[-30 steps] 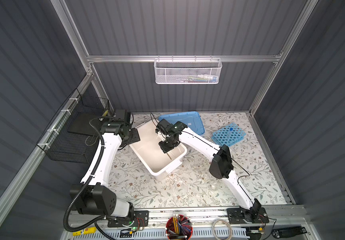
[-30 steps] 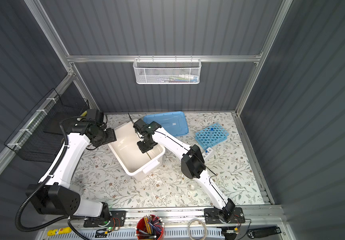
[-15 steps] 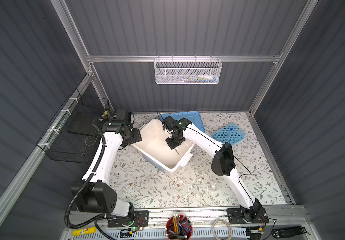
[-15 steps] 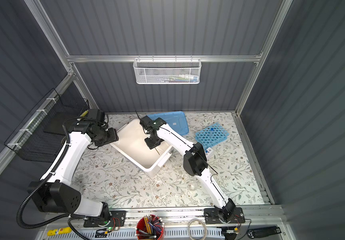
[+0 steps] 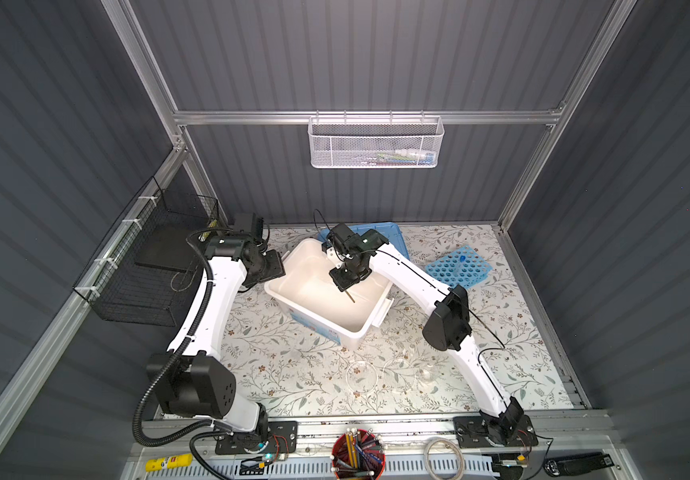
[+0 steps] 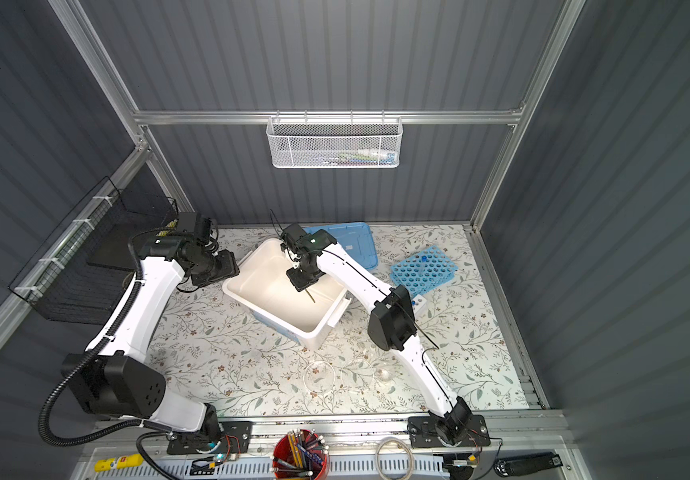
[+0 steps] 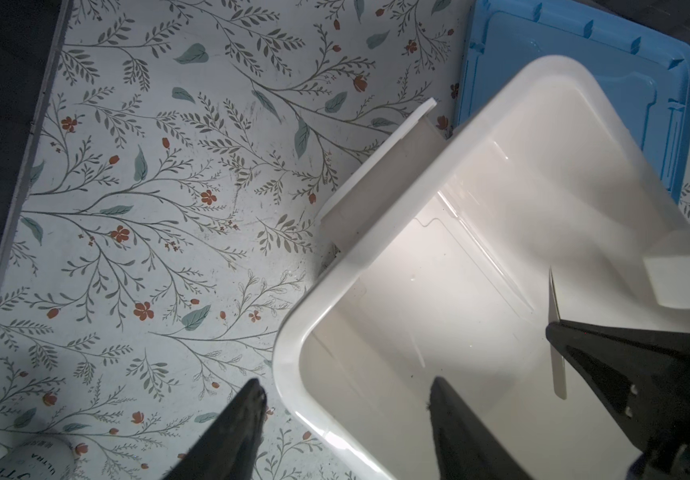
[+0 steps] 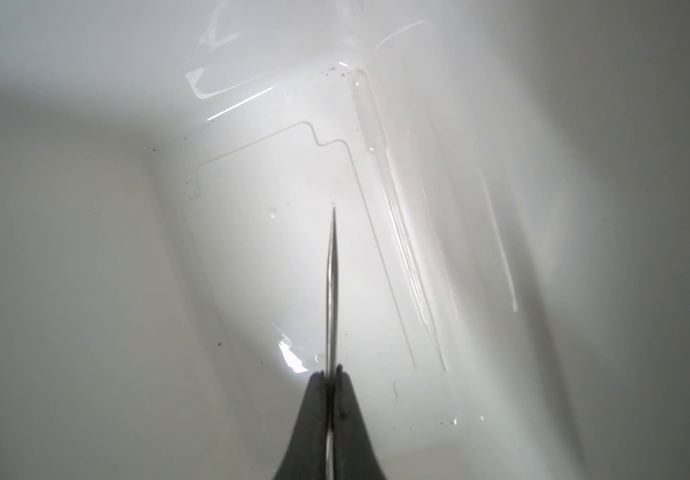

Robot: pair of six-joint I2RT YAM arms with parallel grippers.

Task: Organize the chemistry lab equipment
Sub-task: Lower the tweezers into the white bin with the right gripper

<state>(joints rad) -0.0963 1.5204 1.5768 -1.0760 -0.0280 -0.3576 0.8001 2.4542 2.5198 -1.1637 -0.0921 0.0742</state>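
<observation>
My right gripper is shut on thin metal tweezers, which hang point-down inside the white bin. Both top views show that gripper over the bin's middle. A clear pipette lies on the bin floor. My left gripper is open and straddles the bin's rim, one finger outside and one inside, with gaps on both sides. Two round glass dishes and a small glass vessel sit on the mat near the front. A blue-capped test tube stands in the blue rack.
The bin's blue lid lies flat behind the bin. A black wire basket hangs on the left wall and a white mesh basket on the back wall. A red pencil cup and a yellow tube sit on the front rail.
The white bin has turned and shifted to the right and back. My right gripper has moved the same way with the tweezers. My left gripper has stayed at the bin's rim.
</observation>
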